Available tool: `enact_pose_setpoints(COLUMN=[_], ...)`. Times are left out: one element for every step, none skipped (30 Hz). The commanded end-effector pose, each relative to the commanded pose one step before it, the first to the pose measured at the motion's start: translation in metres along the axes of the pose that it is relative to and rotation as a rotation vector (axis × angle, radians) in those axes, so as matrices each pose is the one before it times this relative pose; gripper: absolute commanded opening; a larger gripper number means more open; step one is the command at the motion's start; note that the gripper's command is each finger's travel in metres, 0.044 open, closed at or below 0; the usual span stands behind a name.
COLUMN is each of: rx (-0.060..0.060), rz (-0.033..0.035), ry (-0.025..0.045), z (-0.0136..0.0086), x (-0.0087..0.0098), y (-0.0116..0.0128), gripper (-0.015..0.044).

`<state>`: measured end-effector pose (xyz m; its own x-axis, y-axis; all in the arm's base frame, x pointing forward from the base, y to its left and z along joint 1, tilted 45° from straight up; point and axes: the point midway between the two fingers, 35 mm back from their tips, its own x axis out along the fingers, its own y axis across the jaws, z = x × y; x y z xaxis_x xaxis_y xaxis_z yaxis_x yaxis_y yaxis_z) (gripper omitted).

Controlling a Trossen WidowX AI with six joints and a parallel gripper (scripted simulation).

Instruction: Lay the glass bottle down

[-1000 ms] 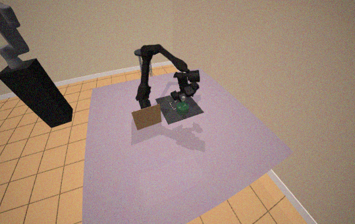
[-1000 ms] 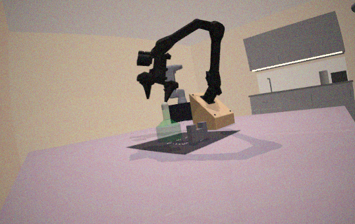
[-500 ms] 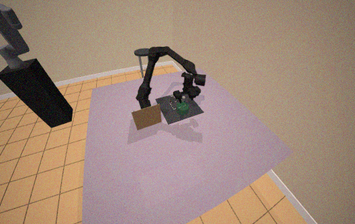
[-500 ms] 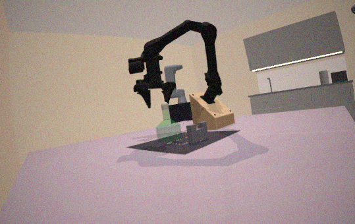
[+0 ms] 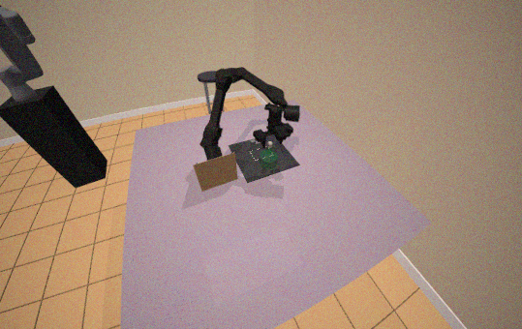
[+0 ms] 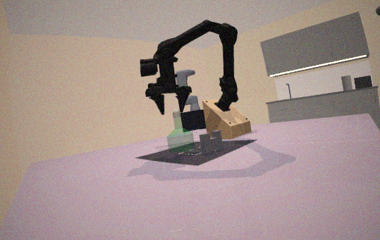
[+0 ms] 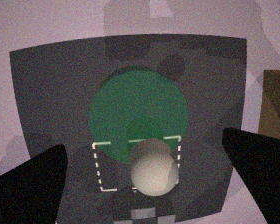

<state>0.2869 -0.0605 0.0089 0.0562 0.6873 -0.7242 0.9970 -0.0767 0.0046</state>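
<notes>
The glass bottle (image 5: pixel 268 158) (image 6: pixel 180 138) (image 7: pixel 136 105) stands upright on the dark mat (image 5: pixel 254 171) (image 6: pixel 199 160) (image 7: pixel 51 80) on the tabletop (image 5: pixel 259 242) (image 6: pixel 188 201) (image 7: pixel 66 20). It is see-through green, with a broad body, sloping shoulders and a slim, paler neck. The pincer (image 5: pixel 269 139) (image 6: pixel 172 112) (image 7: pixel 148 145) is spread wide above it, fingers pointing down, with nothing in its hold.

The exterior view shows the bottle's profile and the grey U-shaped rest (image 6: pixel 206 145) (image 7: pixel 143 213) standing near it, its notch free of the neck. The wrist view looks down on the bottle's round pale top and green body, both overlapping the dashed outline (image 5: pixel 251 156) (image 6: pixel 188 154) (image 7: pixel 96 160), whose corners show clearly only there. The top view alone shows the whole black pedestal (image 5: pixel 55 140) of a second, grey arm (image 5: pixel 18 53).
</notes>
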Motion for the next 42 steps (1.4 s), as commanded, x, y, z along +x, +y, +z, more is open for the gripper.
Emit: enact_pose_setpoints(rx=[0.0082, 0.0000, 0.0000, 0.0000, 0.0000, 0.0000, 0.0000, 0.0000, 0.0000, 0.0000, 0.0000, 0.0000, 0.0000, 0.0000, 0.0000, 0.0000, 0.0000, 0.0000, 0.0000, 0.0000, 0.0000, 0.0000, 0.0000, 0.0000, 0.0000, 0.0000, 0.0000, 0.0000, 0.0000, 0.0000, 0.0000, 0.0000, 0.0000, 0.0000, 0.0000, 0.0000, 0.0000, 0.0000, 0.0000, 0.0000, 0.0000, 0.0000], rz=[-0.00354, -0.00004, -0.00004, -0.00004, -0.00004, -0.00005, -0.00004, -0.00002, -0.00001, 0.00000, 0.00000, 0.00000, 0.00000, 0.00000, 0.00000, 0.00000, 0.00000, 0.00000, 0.00000, 0.00000, 0.00000, 0.00000, 0.00000, 0.00000, 0.00000, 0.00000, 0.00000, 0.00000, 0.00000, 0.00000, 0.00000, 0.00000, 0.00000, 0.00000, 0.00000, 0.00000, 0.00000, 0.00000, 0.00000, 0.00000, 0.00000, 0.00000], ry=[0.00678, 0.00016, 0.00017, 0.00018, 0.00019, 0.00020, 0.00017, 0.00011, 0.00004, 0.00000, 0.00000, 0.00000, 0.00000, 0.00000, 0.00000, 0.00000, 0.00000, 0.00000, 0.00000, 0.00000, 0.00000, 0.00000, 0.00000, 0.00000, 0.00000, 0.00000, 0.00000, 0.00000, 0.00000, 0.00000, 0.00000, 0.00000, 0.00000, 0.00000, 0.00000, 0.00000, 0.00000, 0.00000, 0.00000, 0.00000, 0.00000, 0.00000], z=[-0.00753, -0.00163, -0.00163, -0.00163, -0.00163, -0.00163, -0.00132, -0.00080, -0.00027, 0.00000, 0.00000, 0.00000, 0.00000, 0.00000, 0.00000, 0.00000, 0.00000, 0.00000, 0.00000, 0.00000, 0.00000, 0.00000, 0.00000, 0.00000, 0.00000, 0.00000, 0.00000, 0.00000, 0.00000, 0.00000, 0.00000, 0.00000, 0.00000, 0.00000, 0.00000, 0.00000, 0.00000, 0.00000, 0.00000, 0.00000, 0.00000, 0.00000], x=[0.00099, 0.00003, 0.00004, 0.00004, 0.00004, 0.00005, 0.00004, 0.00002, 0.00001, 0.00000, 0.00000, 0.00000, 0.00000, 0.00000, 0.00000, 0.00000, 0.00000, 0.00000, 0.00000, 0.00000, 0.00000, 0.00000, 0.00000, 0.00000, 0.00000, 0.00000, 0.00000, 0.00000, 0.00000, 0.00000, 0.00000, 0.00000, 0.00000, 0.00000, 0.00000, 0.00000, 0.00000, 0.00000, 0.00000, 0.00000, 0.00000, 0.00000], y=[-0.00261, -0.00008, -0.00009, -0.00010, -0.00011, -0.00012, -0.00010, -0.00007, -0.00002, 0.00000, 0.00000, 0.00000, 0.00000, 0.00000, 0.00000, 0.00000, 0.00000, 0.00000, 0.00000, 0.00000, 0.00000, 0.00000, 0.00000, 0.00000, 0.00000, 0.00000, 0.00000, 0.00000, 0.00000, 0.00000, 0.00000, 0.00000, 0.00000, 0.00000, 0.00000, 0.00000, 0.00000, 0.00000, 0.00000, 0.00000, 0.00000, 0.00000], gripper=[0.0440, 0.0440, 0.0440, 0.0440, 0.0440, 0.0440, 0.0440, 0.0440, 0.0440, 0.0414, 0.0387, 0.0361, 0.0335, 0.0309, 0.0282, 0.0256, 0.0230, 0.0204, 0.0177, 0.0151, 0.0125, 0.0118, 0.0112, 0.0112, 0.0112, 0.0112, 0.0112, 0.0112, 0.0112, 0.0112, 0.0112, 0.0112, 0.0112, 0.0112, 0.0112, 0.0112, 0.0112, 0.0112, 0.0112, 0.0112, 0.0112, 0.0112])
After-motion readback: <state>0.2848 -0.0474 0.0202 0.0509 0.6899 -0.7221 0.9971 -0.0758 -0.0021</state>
